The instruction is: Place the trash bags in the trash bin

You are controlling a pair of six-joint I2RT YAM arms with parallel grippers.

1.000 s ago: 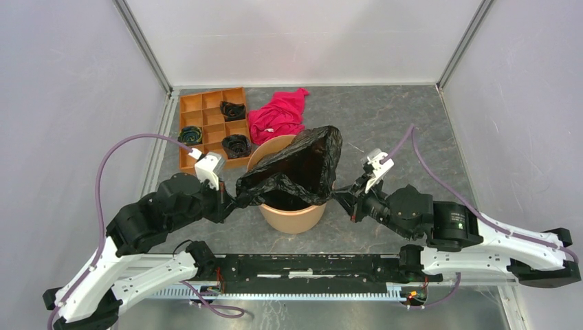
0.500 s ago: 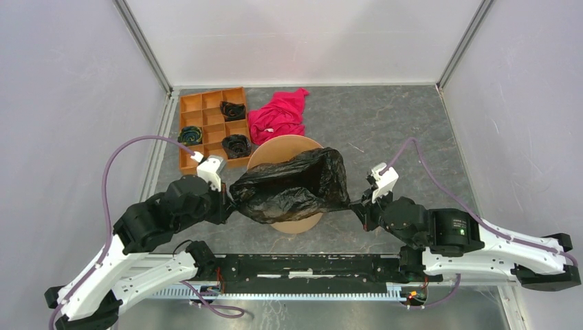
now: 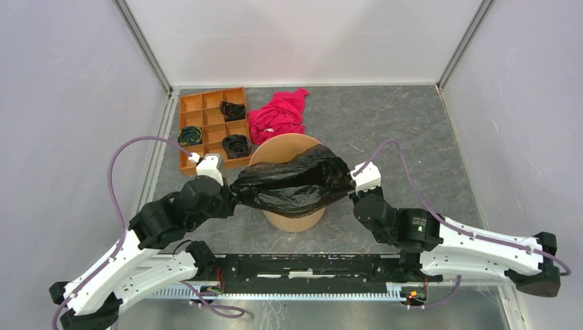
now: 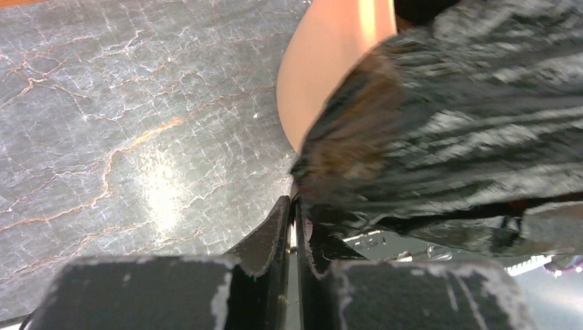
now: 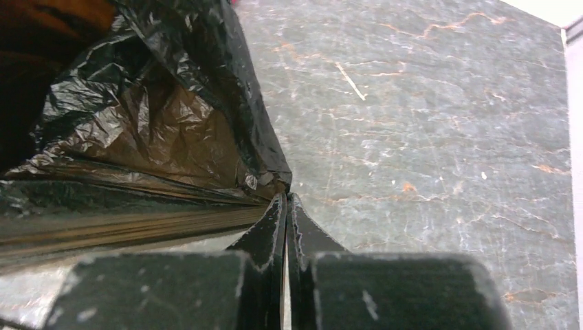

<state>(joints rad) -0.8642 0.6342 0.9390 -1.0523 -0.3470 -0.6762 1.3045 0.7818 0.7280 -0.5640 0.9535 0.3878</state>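
Observation:
A big glossy black trash bag [image 3: 292, 187] is stretched across the near part of the round orange-brown trash bin [image 3: 285, 146], covering its front rim. My left gripper [image 3: 232, 194] is shut on the bag's left edge, seen in the left wrist view [image 4: 297, 199] beside the bin wall [image 4: 323, 69]. My right gripper [image 3: 353, 190] is shut on the bag's right edge [image 5: 285, 192]; the bag's open mouth [image 5: 158, 117] gapes to the left of it. Small rolled black bags [image 3: 232, 110] lie in the tray.
A flat orange tray with square compartments [image 3: 196, 127] stands at the back left. A red-pink cloth [image 3: 278, 113] lies behind the bin. Grey walls close in the table on three sides. The arms' base rail [image 3: 309, 268] runs along the near edge.
Both grippers have moved the bag down a little over the bin, still holding it stretched across the top. The right gripper has moved outward to the right.

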